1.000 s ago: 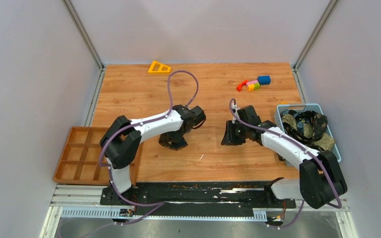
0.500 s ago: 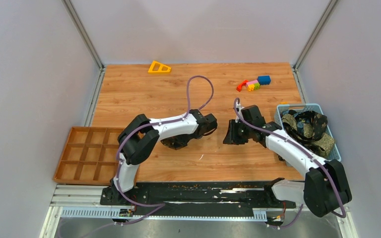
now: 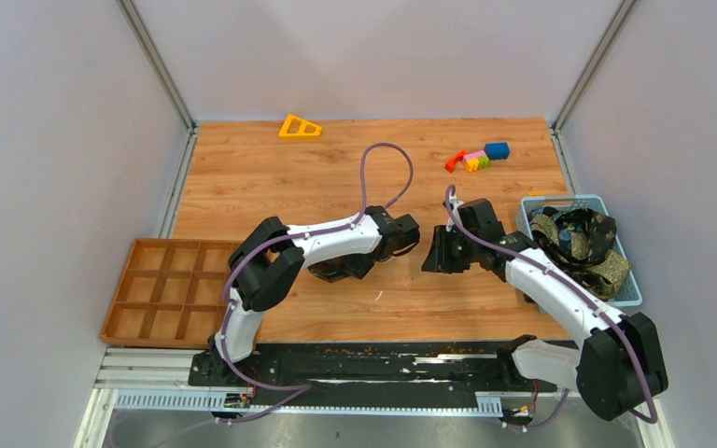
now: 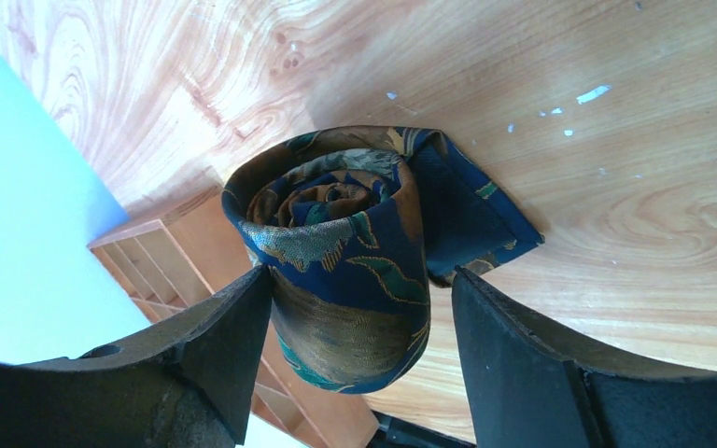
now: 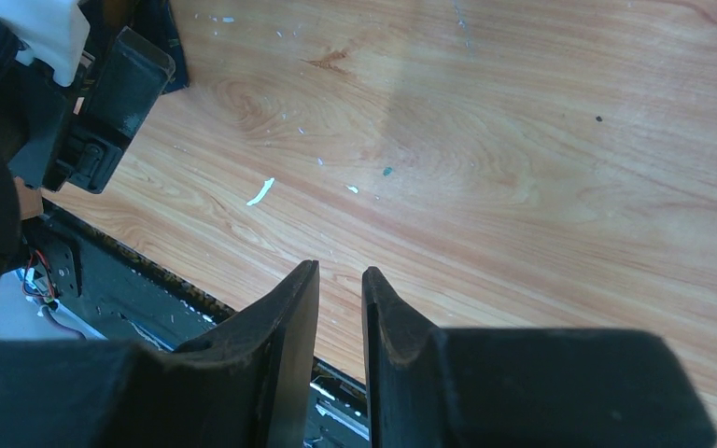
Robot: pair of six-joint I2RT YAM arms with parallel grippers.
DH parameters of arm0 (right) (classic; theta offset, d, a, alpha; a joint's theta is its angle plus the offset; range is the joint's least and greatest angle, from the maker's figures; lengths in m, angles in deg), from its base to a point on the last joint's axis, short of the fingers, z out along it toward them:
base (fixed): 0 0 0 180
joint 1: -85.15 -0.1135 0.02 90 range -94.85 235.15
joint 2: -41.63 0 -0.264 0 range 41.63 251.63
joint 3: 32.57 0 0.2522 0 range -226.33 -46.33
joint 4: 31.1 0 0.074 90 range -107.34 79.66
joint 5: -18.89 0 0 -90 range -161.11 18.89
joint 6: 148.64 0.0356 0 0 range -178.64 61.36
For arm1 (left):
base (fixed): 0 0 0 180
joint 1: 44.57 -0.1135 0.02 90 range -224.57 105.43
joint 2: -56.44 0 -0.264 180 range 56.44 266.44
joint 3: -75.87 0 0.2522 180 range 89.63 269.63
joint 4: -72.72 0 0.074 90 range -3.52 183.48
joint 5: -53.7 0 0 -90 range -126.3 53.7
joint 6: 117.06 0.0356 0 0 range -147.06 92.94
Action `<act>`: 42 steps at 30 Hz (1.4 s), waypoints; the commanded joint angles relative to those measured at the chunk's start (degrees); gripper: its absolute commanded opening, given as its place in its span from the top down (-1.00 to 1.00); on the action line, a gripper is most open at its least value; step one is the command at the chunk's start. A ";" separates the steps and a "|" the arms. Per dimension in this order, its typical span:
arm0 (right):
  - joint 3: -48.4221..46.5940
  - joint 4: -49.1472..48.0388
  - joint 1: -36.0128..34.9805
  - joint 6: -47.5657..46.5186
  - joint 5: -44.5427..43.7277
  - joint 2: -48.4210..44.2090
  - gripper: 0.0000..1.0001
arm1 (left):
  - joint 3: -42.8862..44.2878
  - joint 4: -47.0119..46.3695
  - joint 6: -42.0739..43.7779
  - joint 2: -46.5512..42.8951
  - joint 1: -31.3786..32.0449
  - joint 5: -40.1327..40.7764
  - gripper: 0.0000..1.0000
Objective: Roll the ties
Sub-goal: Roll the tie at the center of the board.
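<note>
The rolled tie (image 4: 336, 252) sat on the bench (image 4: 616, 140) right between the fingers of the left tool (image 4: 362, 276). Its coil axis ran roughly along them, and its loose end lay flat toward the right finger. That tool stood open, one finger at the roll's side and the other just clear. The right tool (image 5: 341, 271), nearly closed on nothing, hovered well apart, so we judged the left arm nearer. More ties (image 3: 579, 238) lay in the basket (image 3: 560, 200).
</note>
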 commanded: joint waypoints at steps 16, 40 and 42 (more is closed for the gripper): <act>-1.58 0.34 0.23 2.88 0.30 -1.98 0.50 | -0.69 -6.45 0.00 -7.05 0.51 -14.86 -0.47; -3.76 0.95 0.10 4.86 -0.09 -2.63 0.50 | 1.85 -5.62 1.01 -15.34 0.26 -12.64 -0.64; -3.96 0.92 0.10 5.00 -0.22 -2.71 0.50 | 1.09 -6.11 1.03 -17.23 -0.08 -12.52 -0.67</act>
